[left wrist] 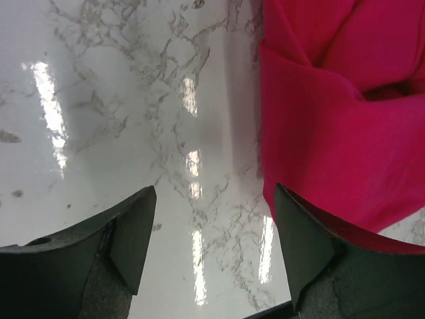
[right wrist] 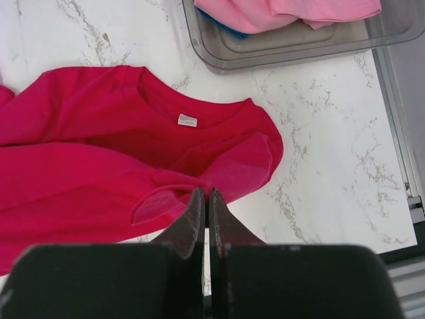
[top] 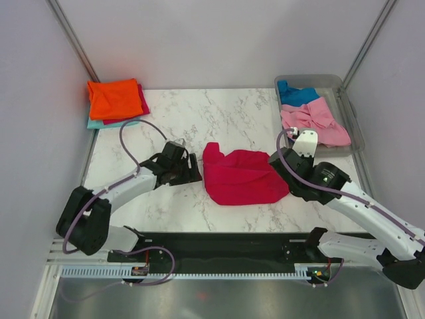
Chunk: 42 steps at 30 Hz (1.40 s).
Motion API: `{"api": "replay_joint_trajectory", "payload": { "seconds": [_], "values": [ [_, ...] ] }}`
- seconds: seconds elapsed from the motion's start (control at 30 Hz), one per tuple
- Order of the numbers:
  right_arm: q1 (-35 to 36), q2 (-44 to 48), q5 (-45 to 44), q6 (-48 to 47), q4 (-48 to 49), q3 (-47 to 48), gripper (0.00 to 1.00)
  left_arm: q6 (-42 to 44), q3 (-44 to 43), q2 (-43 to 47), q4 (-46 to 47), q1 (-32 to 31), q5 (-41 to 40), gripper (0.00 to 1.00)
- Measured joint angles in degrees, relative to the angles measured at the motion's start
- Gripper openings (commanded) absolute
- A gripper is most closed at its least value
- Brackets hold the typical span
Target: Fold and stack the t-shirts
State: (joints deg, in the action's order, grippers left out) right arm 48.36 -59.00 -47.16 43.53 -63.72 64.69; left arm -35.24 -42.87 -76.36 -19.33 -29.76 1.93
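Now the job looks like getting a hold on both sides of the crimson shirt (top: 239, 176), which lies rumpled in the middle of the table (top: 199, 113), between the two arms. Near right, the right gripper (right wrist: 204, 197) has its jaws pressed together at the shirt's sleeve edge. It appears to pinch a little cloth there, and the fold beside it is slightly lifted. Near left, the left gripper (left wrist: 214, 199) hangs low with its jaws spread. Its right finger (left wrist: 305, 246) sits at the shirt's left edge, and mostly bare marble lies between the fingers.

To do this well, I judge the left gripper should slide right until the hem sits well inside the gap before it shuts. It should take a clean edge rather than a bunch, so both arms can draw the cloth flat. The collar label (right wrist: 188, 120) faces up, and folding would go better once the wrinkles are out. Soft cloth may slip from so thin a pinch.

Farther off, the far-left corner holds a stack (top: 106, 121) of folded shirts with an orange shirt (top: 114, 98) on top, likely where this one belongs. Far right, a tub (top: 352, 126) holds a pink shirt (top: 312, 119) and a blue shirt (top: 295, 93). I see nothing lying between the crimson shirt and the stack, but the left arm sits close to that path.
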Motion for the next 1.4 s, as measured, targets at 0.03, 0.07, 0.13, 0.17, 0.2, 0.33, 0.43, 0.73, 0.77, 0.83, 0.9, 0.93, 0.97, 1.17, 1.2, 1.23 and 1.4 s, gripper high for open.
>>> {"api": "replay_joint_trajectory", "payload": {
  "seconds": [0.03, 0.07, 0.13, 0.17, 0.2, 0.33, 0.43, 0.73, 0.77, 0.83, 0.9, 0.93, 0.97, 1.17, 1.2, 1.23, 1.4],
  "values": [
    [0.0, 0.7, 0.1, -0.1, 0.1, -0.1, 0.00, -0.3, 0.0, -2.0, 1.6, -0.4, 0.0, 0.79],
    [0.0, 1.2, 0.2, -0.1, 0.3, -0.2, 0.00, -0.5, 0.0, -3.8, 3.0, -0.7, 0.1, 0.79],
    [0.0, 2.0, 0.2, -0.3, 0.4, -0.5, 0.00, -1.1, 0.1, -7.3, 6.3, -1.5, 0.4, 0.79],
    [0.0, 2.3, 0.3, -0.3, 0.5, -0.7, 0.00, -1.4, 0.2, -8.4, 7.8, -2.0, 0.7, 0.79],
    [-0.1, 2.4, 0.3, -0.3, 0.6, -0.9, 0.00, -1.5, 0.2, -9.4, 9.4, -2.6, 1.2, 0.75],
    [-0.2, 2.4, 0.7, -0.3, 1.2, -2.4, 0.00, -2.8, 0.3, -13.4, 17.8, -4.2, 5.4, 0.42],
    [-0.5, 2.1, 1.0, -0.4, 1.6, -3.1, 0.00, -3.3, 0.3, -16.5, 23.6, -4.5, 9.7, 0.18],
    [-1.6, 1.6, 2.0, -1.4, 3.3, -3.3, 0.00, -2.3, -5.6, -14.4, 21.9, -4.5, 14.0, 0.02],
    [-1.7, 1.6, 2.1, -1.6, 3.3, -3.2, 0.00, -1.4, -7.5, -12.7, 18.9, -4.5, 12.9, 0.02],
    [-1.9, 1.6, 2.2, -2.2, 2.8, -2.2, 0.00, 1.2, -12.1, -8.8, 11.6, -4.5, 10.0, 0.02],
    [-2.1, 1.5, 2.1, -3.0, 2.1, 0.5, 0.00, 4.0, -19.0, -4.6, 3.9, -4.5, 6.8, 0.02],
    [-2.1, 1.3, 2.1, -3.3, 1.9, 2.1, 0.00, 5.7, -23.2, -3.0, 0.6, -4.3, 5.4, 0.02],
    [-2.2, 1.2, 1.9, -3.5, 1.9, 4.2, 0.00, 7.0, -26.8, -1.9, -2.2, -4.1, 4.5, 0.02],
    [-2.3, 1.7, 1.8, -4.1, 2.5, 8.5, 0.00, 12.5, -39.0, 4.4, -15.5, -2.1, -0.2, 0.69],
    [-2.3, 2.1, 2.1, -4.0, 2.9, 7.4, 0.00, 12.5, -37.0, 6.0, -16.3, -1.9, -0.5, 0.79],
    [-2.3, 2.5, 2.4, -3.8, 3.1, 6.1, 0.00, 12.4, -34.2, 7.7, -17.8, -1.9, -0.7, 0.83],
    [-2.3, 5.3, 5.8, -2.6, 3.1, -2.5, 0.00, 8.5, -13.3, 14.3, -23.7, -1.9, -4.3, 0.88]
  ]
}}
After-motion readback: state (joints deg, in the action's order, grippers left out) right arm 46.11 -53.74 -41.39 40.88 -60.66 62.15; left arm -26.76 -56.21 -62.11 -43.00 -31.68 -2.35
